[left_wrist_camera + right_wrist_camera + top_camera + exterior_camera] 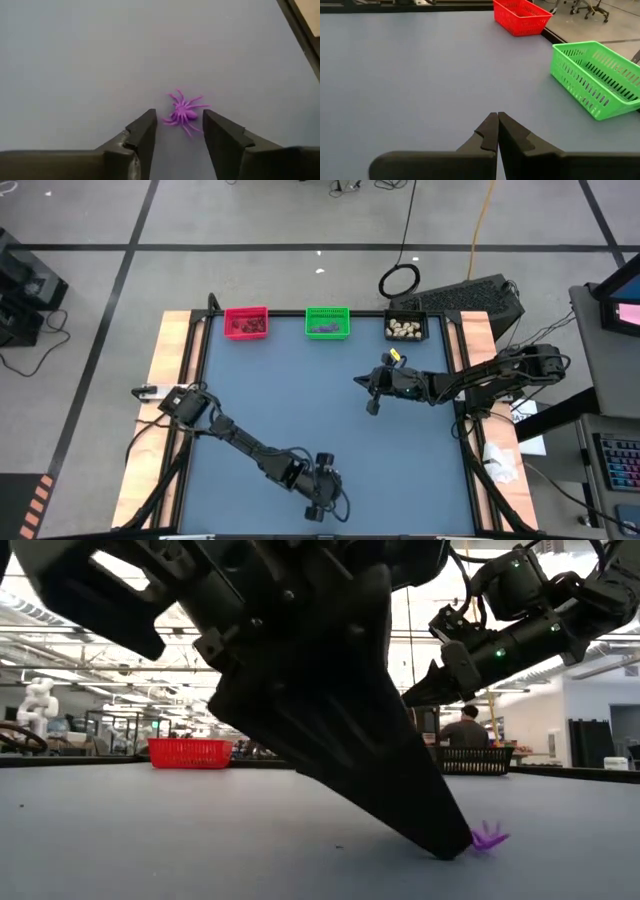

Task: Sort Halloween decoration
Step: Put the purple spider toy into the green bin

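Table (300, 410): blue-grey work surface with wooden side rails, both arms reaching over it.

Left gripper (179, 131): stood low at the near edge of the table, right of centre, fingers spread, tips down at the surface. A purple spider (183, 112) lay flat on the table between the two fingertips, not clasped. In the low view the same gripper's tip (445, 840) met the table just beside the spider (489, 837).

Right gripper (498, 131): hung above the right half of the table, raised clear of the surface, fingers pressed together with nothing between them. In the high view it (366, 392) lay near the table's middle, well apart from the left gripper (318, 508).

Red bin (246, 322): far edge, left; held dark pieces.

Green bin (328, 322): far edge, centre; held what appeared to be purple pieces, too small to tell surely.

Black bin (405, 328): far edge, right; held cream-white lumps (403, 330).

Person (466, 727): seen from behind in the low view, in the room beyond the table.
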Motion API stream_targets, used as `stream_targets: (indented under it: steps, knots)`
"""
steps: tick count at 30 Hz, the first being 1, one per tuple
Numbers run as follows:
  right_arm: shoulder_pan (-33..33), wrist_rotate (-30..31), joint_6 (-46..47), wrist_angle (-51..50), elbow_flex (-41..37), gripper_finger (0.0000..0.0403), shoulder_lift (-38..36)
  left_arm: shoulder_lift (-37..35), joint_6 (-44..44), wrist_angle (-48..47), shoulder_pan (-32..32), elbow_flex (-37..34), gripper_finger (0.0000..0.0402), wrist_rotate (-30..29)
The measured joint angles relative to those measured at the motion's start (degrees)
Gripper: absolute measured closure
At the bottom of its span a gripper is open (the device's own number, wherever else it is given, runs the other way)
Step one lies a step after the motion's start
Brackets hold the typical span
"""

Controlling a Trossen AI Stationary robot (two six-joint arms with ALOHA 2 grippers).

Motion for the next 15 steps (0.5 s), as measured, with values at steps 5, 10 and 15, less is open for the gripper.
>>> stream_targets:
  steps: [5,10,15]
  knots:
    - [0.00,0.00,-0.06,0.04,0.00,0.0403,0.00,0.00,-0.46,-0.43,0.09,0.00,0.0309,-0.56]
    - [0.00,0.00,-0.12,0.08,0.00,0.0403,0.00,0.04,0.80,-0.54,0.16,0.00,0.0392,-0.56]
    - [0.00,0.00,-0.17,0.13,0.00,0.0403,0.00,-0.01,0.83,-0.65,0.50,0.00,0.0399,-0.54]
